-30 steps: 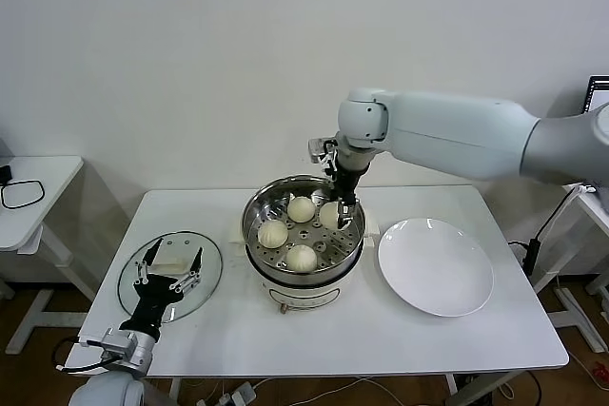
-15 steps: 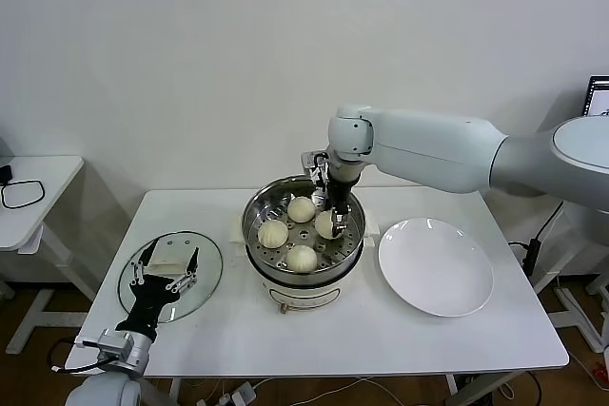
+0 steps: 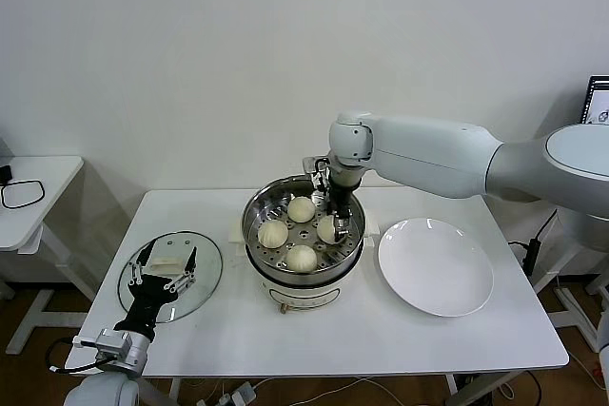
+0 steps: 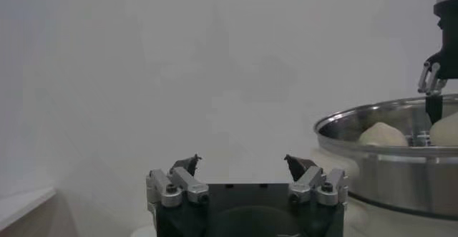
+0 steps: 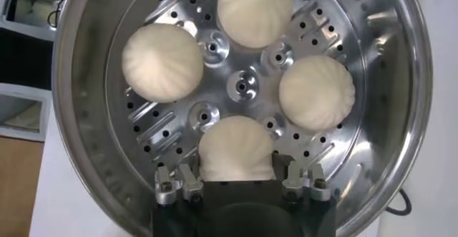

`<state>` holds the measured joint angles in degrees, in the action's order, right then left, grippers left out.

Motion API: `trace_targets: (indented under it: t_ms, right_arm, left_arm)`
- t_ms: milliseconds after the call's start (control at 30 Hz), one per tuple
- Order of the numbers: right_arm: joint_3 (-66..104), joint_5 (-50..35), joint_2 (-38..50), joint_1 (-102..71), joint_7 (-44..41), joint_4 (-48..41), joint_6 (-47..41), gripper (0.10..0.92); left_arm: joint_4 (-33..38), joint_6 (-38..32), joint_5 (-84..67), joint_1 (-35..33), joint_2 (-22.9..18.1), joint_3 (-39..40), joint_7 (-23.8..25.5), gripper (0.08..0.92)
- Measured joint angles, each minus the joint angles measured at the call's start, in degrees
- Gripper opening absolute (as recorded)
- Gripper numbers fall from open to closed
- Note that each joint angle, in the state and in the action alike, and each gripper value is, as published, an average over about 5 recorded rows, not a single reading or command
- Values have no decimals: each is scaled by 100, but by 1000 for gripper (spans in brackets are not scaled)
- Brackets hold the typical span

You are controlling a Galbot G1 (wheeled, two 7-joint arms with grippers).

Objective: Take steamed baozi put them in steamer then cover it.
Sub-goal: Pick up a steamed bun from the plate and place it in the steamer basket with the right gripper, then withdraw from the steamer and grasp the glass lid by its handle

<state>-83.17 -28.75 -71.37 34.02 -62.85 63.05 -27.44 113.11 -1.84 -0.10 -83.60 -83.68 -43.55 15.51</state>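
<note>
All four steamed baozi (image 5: pixel 236 147) resting on the perforated tray inside the steamer (image 3: pixel 303 233); white plate (image 3: pixel 436 265) bare. Right gripper (image 3: pixel 337 225) down inside the pot, jaws parted around the last bun, apparently let go. Left gripper (image 3: pixel 166 272) jaws spread wide, hovering over the cover (image 3: pixel 208 263), flat on the counter (image 3: pixel 381 330) well left of the steamer. Left to do: covering

baozi: you see four pleated cream buns (image 5: pixel 238 149) on the perforated tray | steamer (image 3: pixel 262 208): shiny steel pot, white base, uncovered, mid-surface | cover (image 3: pixel 207 278): clear glass lid lying flat, well left of the steamer
</note>
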Motion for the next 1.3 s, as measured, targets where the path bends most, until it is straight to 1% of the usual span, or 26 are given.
trace_targets:
  t_ms: [233, 400, 600, 767, 900, 1067, 1200, 1300]
  right_arm:
    - [113, -123, 243, 181, -100, 146, 37, 823]
    - [236, -284, 655, 467, -189, 396, 41, 823]
    - [575, -401, 1448, 611, -188, 860, 49, 823]
    - [1272, -495, 2354, 325, 22, 1370, 162, 823]
    - [2155, -671, 3155, -318, 532, 1798, 452, 823]
    - [3629, -1029, 4002, -1717, 1589, 2325, 1042, 823]
    - [5116, -1263, 4358, -3207, 2572, 2753, 1510, 823]
    - [6268, -1333, 4410, -4360, 3285, 3082, 1837, 823]
  left_arm:
    - [35, 8, 0, -32, -1, -10, -4, 823]
    - [60, 25, 0, -41, 3, -12, -18, 823]
    - [101, 71, -6, -35, 19, 33, -54, 823]
    - [137, 130, -53, 2, 51, 104, -122, 823]
    - [191, 207, -89, 41, 67, 160, -183, 823]
    - [219, 291, -78, 113, 107, 261, -273, 823]
    - [220, 306, -29, 170, 99, 372, -370, 823]
    - [230, 287, 23, 191, 98, 449, -432, 823]
